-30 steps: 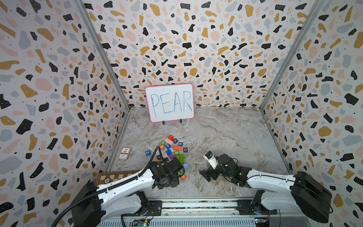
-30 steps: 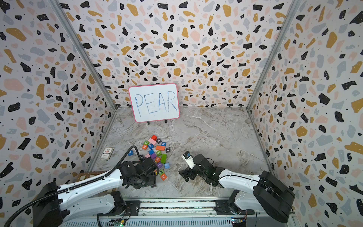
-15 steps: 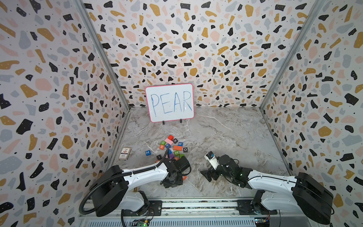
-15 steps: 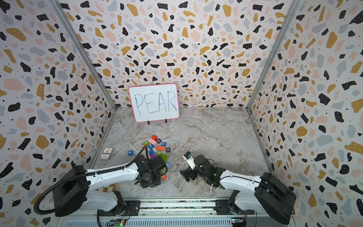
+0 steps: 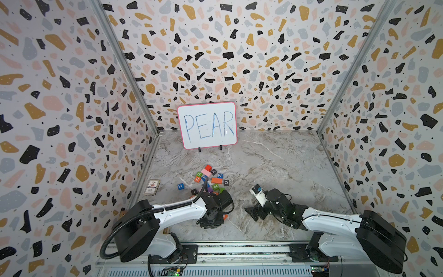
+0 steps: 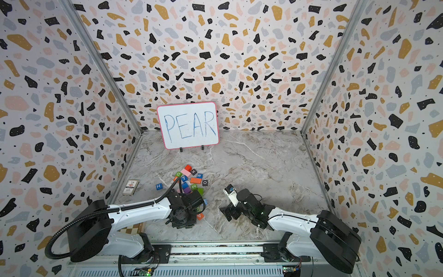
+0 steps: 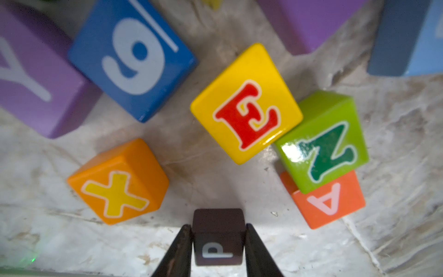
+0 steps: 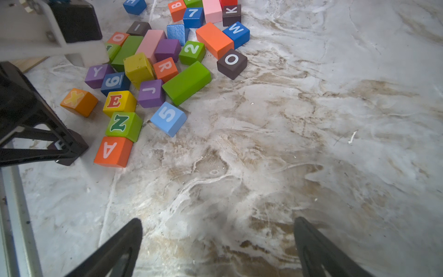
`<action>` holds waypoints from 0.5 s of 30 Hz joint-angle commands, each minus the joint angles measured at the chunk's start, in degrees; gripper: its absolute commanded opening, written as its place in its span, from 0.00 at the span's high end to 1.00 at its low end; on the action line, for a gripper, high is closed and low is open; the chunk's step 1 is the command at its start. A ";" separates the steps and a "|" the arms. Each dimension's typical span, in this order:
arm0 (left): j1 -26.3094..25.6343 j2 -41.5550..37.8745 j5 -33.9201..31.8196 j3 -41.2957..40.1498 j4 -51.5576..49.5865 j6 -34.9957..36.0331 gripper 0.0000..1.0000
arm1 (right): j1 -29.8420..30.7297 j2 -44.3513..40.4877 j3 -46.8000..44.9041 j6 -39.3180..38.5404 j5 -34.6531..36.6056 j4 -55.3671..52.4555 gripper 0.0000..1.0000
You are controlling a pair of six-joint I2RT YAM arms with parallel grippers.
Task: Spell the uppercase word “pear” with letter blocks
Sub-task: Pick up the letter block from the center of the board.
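Left claw (image 7: 218, 227) pinching black P block (image 7: 217, 249), near orange A block (image 7: 328, 201) and yellow E block (image 7: 247, 103); right claw (image 8: 218, 221) spread wide over marble surface (image 8: 311, 120).

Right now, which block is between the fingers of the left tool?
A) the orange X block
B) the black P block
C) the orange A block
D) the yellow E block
B: in the left wrist view, the black P block sits between the two fingers of the left tool, with a finger against each of its sides.
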 commanded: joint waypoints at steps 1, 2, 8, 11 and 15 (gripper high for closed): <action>-0.04 1.05 -0.30 0.87 -1.53 0.88 0.63 | 0.03 0.23 0.02 -0.33 0.80 0.60 0.01; -0.08 1.42 -0.36 1.03 -1.50 1.14 0.63 | 0.02 0.36 0.10 -0.26 0.80 0.60 0.00; 0.13 2.70 -1.11 1.90 -2.88 2.59 0.67 | 0.05 0.73 0.71 -0.07 0.76 0.44 0.00; 0.08 1.83 -2.82 3.04 -4.69 3.40 0.70 | -0.02 0.63 1.28 -0.12 1.28 -0.08 0.00; 0.10 0.09 -6.01 5.35 -7.99 5.29 0.71 | 0.04 0.24 3.20 -0.07 2.25 -1.75 0.00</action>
